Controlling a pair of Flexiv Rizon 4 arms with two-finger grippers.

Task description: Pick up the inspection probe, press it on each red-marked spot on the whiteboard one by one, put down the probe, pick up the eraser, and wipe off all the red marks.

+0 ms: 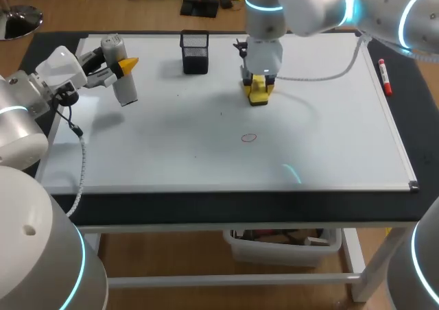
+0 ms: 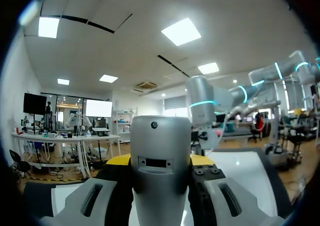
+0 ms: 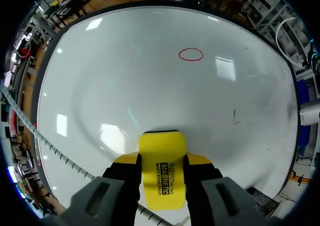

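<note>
- Left arm (image 1: 27, 125) comes in at the near left corner, and the left gripper (image 1: 122, 68) sits over the far left part of the whiteboard (image 1: 309, 132).
- It's clamped on the probe (image 1: 120, 77), a silver cylinder held tilted and clear of the board, with a yellow fingertip showing on its right side.
- Left wrist view: the probe (image 2: 160, 166) stands right between the fingers (image 2: 120, 160), which press it from both sides.
- Right gripper (image 1: 258, 90) points straight down over the far middle of the board and pinches the yellow eraser (image 1: 258, 97). Can't tell if the eraser actually touches the surface.
- Right wrist view: same thing, the eraser (image 3: 161, 168) is squeezed between the two fingers (image 3: 127, 158).
- One red circle (image 1: 248, 138) is on the board, near of the eraser and apart from it. It shows ahead of the gripper in the right wrist view too (image 3: 191, 54).
- Black mesh cup (image 1: 195, 51) stands at the far edge, between the two grippers.
- Red marker (image 1: 385, 77) lies on the table (image 1: 418, 118), just off the board's right edge.
</note>
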